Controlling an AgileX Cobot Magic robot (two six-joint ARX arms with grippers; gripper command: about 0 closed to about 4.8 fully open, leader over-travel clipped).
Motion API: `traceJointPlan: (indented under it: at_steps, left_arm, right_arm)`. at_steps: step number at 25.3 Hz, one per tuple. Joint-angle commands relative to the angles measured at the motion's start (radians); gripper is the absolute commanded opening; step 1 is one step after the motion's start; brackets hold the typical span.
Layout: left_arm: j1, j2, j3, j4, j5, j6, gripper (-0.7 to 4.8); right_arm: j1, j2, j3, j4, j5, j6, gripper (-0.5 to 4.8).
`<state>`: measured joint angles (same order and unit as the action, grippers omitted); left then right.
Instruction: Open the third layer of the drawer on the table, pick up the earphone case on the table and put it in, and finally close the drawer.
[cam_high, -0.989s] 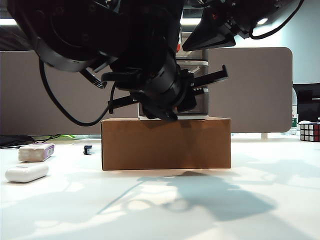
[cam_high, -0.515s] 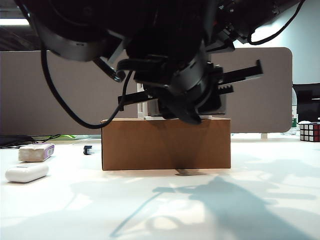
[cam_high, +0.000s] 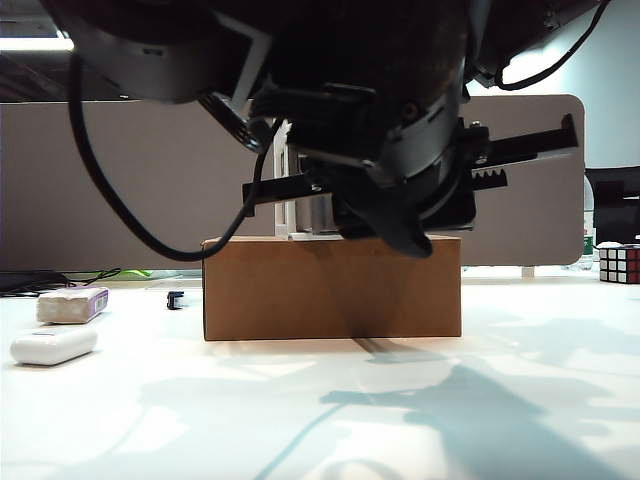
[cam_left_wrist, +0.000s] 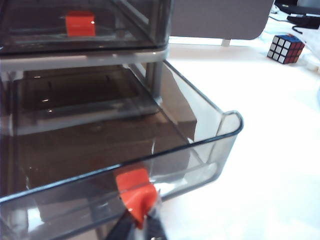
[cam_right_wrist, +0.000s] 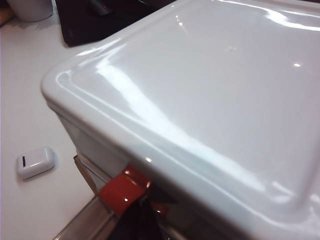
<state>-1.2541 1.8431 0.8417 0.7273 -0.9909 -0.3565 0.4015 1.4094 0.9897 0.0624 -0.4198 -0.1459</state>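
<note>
Left pincer (cam_left_wrist: 140, 227) clamped on third layer (cam_left_wrist: 150, 150) handle (cam_left_wrist: 134, 186)

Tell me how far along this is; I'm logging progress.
Done: the third layer is pulled open. In hand: the left tool is shut on its red handle. Left: the earphone case lies on the table, and closing. Right tool is unseen.

brown cardboard box (cam_high: 332, 287), rubik's cube (cam_left_wrist: 285, 48), purple-ended block (cam_high: 73, 304).
</note>
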Motion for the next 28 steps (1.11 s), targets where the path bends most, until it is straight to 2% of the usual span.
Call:
traceJointPlan:
  at_steps: [1,2,3,7,9,12,13,15,16,19,22,26,28]
  left_arm:
    - [-0.01,-0.07,-0.023,-0.108,0.004,0.002,2.04]
    - [-0.011,-0.094,-0.031,-0.141,0.002,0.0,2.27]
    - [-0.017,-0.163,-0.053,-0.238,0.003,-0.039,2.46]
    - [-0.019,-0.328,-0.081,-0.544,0.074,-0.155,2.45]
    - [-0.019,-0.424,-0.092,-0.748,0.07,-0.193,2.45]
    - [-0.011,-0.581,-0.122,-1.059,0.016,-0.205,2.32]
    - [0.005,-0.626,-0.134,-1.119,0.024,-0.205,1.99]
    - [0.051,-0.7,-0.159,-1.182,0.085,-0.198,1.25]
    - [0.078,-0.73,-0.173,-1.188,0.125,-0.185,1.16]
    - [0.194,-0.811,-0.216,-1.175,0.255,-0.126,1.17]
    - [0.348,-0.863,-0.248,-1.144,0.42,-0.01,1.22]
    - [0.58,-0.861,-0.26,-1.103,0.735,0.156,1.21]
    - [0.68,-0.846,-0.26,-1.095,0.848,0.218,1.21]
  right_arm:
    - [0.002,-0.002,0.006,0.016,-0.006,0.008,-0.06]
    - [0.002,-0.002,0.006,0.013,-0.006,0.008,-0.06]
    - [0.002,-0.003,0.006,0.012,-0.006,0.008,-0.06]
    - [0.002,-0.003,0.006,0.003,-0.028,0.015,-0.06]
    - [0.002,-0.005,0.006,-0.009,-0.027,0.015,-0.06]
    - [0.002,-0.006,0.006,-0.024,-0.039,0.017,-0.06]
    - [0.002,-0.006,0.006,-0.028,-0.05,0.018,-0.06]
    - [0.002,-0.006,0.006,-0.032,-0.054,0.019,-0.06]
    - [0.002,-0.006,0.007,-0.036,-0.054,0.019,-0.06]
    - [0.002,-0.007,0.007,-0.045,-0.062,0.019,-0.06]
    - [0.002,-0.019,0.008,-0.066,-0.069,0.019,-0.06]
    - [0.002,-0.04,0.008,-0.069,-0.076,0.02,-0.06]
    - [0.002,-0.051,0.008,-0.069,-0.077,0.028,-0.06]
